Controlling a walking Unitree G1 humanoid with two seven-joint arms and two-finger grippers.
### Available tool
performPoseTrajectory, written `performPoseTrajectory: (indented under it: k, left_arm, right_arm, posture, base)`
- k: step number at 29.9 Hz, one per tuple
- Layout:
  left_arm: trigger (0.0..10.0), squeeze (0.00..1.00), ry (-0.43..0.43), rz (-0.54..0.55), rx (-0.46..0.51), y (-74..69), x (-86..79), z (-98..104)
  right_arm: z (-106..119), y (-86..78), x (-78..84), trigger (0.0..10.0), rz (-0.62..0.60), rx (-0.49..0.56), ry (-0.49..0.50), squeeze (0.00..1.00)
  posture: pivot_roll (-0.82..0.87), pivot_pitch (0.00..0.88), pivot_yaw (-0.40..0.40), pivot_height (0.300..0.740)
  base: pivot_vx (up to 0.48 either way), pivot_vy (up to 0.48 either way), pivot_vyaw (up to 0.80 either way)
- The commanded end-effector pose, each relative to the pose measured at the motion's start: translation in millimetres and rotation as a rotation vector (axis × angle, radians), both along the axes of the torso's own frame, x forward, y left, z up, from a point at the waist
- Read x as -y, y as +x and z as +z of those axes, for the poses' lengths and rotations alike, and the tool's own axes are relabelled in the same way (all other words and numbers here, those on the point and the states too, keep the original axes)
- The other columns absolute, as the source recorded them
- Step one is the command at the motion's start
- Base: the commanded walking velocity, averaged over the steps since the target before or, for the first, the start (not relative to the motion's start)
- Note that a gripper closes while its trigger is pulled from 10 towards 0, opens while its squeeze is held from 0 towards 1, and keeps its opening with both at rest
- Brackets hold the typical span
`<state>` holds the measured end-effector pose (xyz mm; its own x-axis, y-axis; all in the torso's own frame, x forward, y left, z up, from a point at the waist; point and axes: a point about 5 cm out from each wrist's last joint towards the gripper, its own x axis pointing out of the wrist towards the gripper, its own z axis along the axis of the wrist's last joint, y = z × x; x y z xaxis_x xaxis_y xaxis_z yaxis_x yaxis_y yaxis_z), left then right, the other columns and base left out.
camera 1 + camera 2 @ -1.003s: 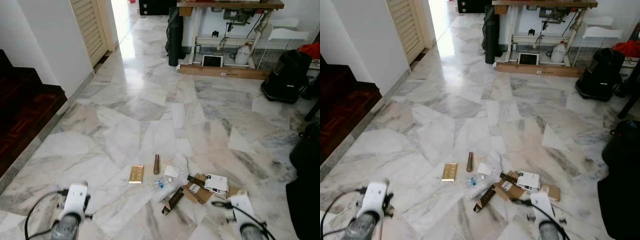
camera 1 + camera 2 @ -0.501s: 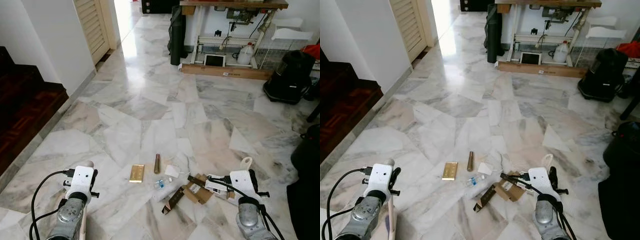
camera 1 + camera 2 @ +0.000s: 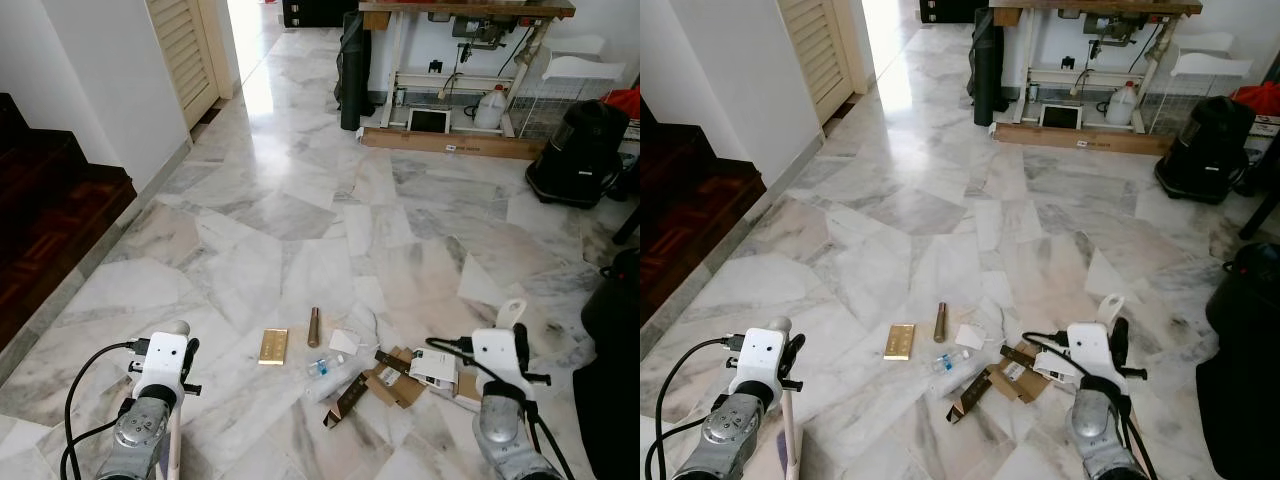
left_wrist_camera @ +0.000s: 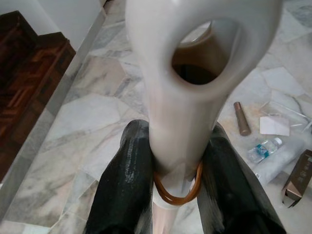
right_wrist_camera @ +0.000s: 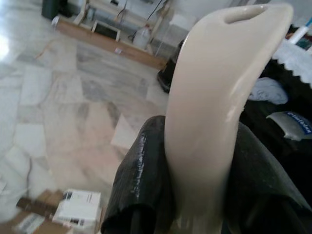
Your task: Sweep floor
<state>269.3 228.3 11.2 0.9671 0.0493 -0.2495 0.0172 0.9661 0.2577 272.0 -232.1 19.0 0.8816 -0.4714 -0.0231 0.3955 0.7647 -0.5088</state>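
My left gripper (image 4: 176, 163) is shut on a cream broom handle (image 4: 190, 73) with a hanging hole and an orange ring; its tip (image 3: 176, 329) stands at the lower left. My right gripper (image 5: 200, 175) is shut on a second cream handle (image 5: 214, 92), whose tip (image 3: 512, 312) shows at the lower right. Litter lies on the marble floor between the arms: a gold box (image 3: 272, 347), a brown tube (image 3: 313, 327), a white paper (image 3: 344, 342), a small plastic bottle (image 3: 322, 368), torn cardboard (image 3: 398, 388) and a white carton (image 3: 433, 367).
Dark wooden stairs (image 3: 50, 220) and a white wall border the left. A louvred door (image 3: 185, 50) stands at the back left. A worktable (image 3: 460, 10), a black roll (image 3: 350, 70), a white jug (image 3: 490, 108) and a black vacuum (image 3: 578, 150) line the back. A black object (image 3: 612, 350) stands close on the right.
Both arms have risen into view with their handles. Over the last half second the right handle has shifted a little to the right; the left has barely moved.
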Motion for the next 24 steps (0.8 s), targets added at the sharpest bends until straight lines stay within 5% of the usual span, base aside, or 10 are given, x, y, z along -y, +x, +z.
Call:
performPoseTrajectory:
  k: [1, 15, 24]
  left_arm:
    - [10.0, 0.0, -0.017, -0.005, 0.008, -0.1, 1.5, 1]
    - [10.0, 0.0, -0.029, -0.015, 0.024, 0.5, -1.3, 5]
    - [10.0, 0.0, -0.111, -0.031, 0.037, 5.5, 1.0, 10]
  right_arm:
    - [15, 10.6, -1.6, 10.0, 0.016, 0.083, -0.011, 0.0]
    - [1, 0.4, -5.0, 10.0, -0.027, 0.057, 0.141, 0.0]
    - [-23, -13.0, -17.8, 10.0, 0.012, -0.059, 0.257, 0.0]
  posture:
    - [0.0, 0.023, 0.041, 0.74]
    - [0.02, 0.039, 0.049, 0.74]
    - [0.03, 0.051, 0.053, 0.74]
  base:
    - [0.0, 0.0, 0.0]
    - [0.0, 0.0, 0.0]
    - [0.0, 0.0, 0.0]
